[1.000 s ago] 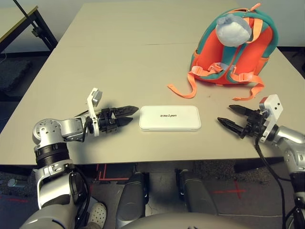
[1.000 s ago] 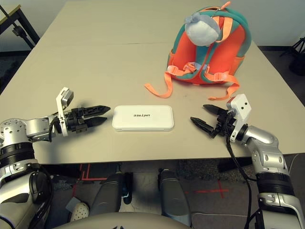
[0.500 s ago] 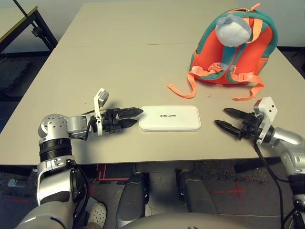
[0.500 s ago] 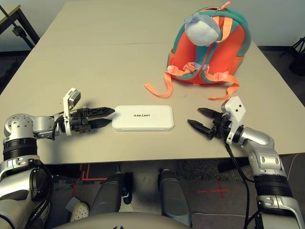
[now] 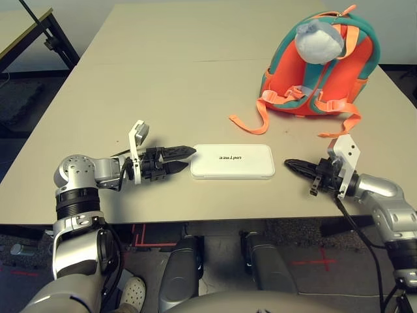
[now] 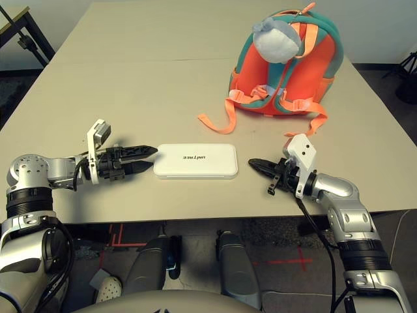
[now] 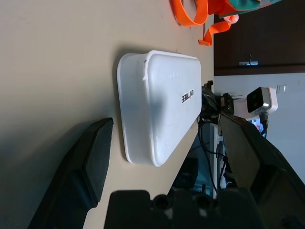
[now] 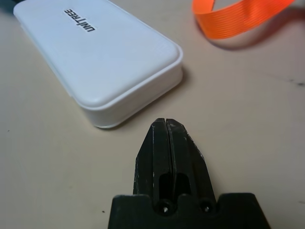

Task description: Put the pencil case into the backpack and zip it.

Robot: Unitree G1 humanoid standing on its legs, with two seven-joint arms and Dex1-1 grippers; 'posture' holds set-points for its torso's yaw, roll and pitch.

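Note:
The white pencil case [image 5: 232, 161] lies flat near the table's front edge, lettering up. My left gripper [image 5: 184, 160] is open at the case's left end, its fingertips level with that end and not touching it. My right gripper [image 5: 291, 163] is shut with nothing in it, its tip pointing at the case's right end a short gap away. In the right wrist view the closed fingers [image 8: 164, 143] sit just short of the case's corner [image 8: 143, 90]. The orange and teal backpack [image 5: 322, 62] lies at the back right, straps up, with a grey-white plush charm [image 5: 318, 40] on it.
An orange strap [image 5: 251, 120] trails from the backpack toward the case. Bare tabletop [image 5: 130, 91] spreads to the left and behind the case. A second table [image 5: 26, 26] stands at the far left, beyond a gap.
My right gripper has closed from open and moved left toward the case's right end. My left gripper slid right to the case's left end in the first half second, then stayed.

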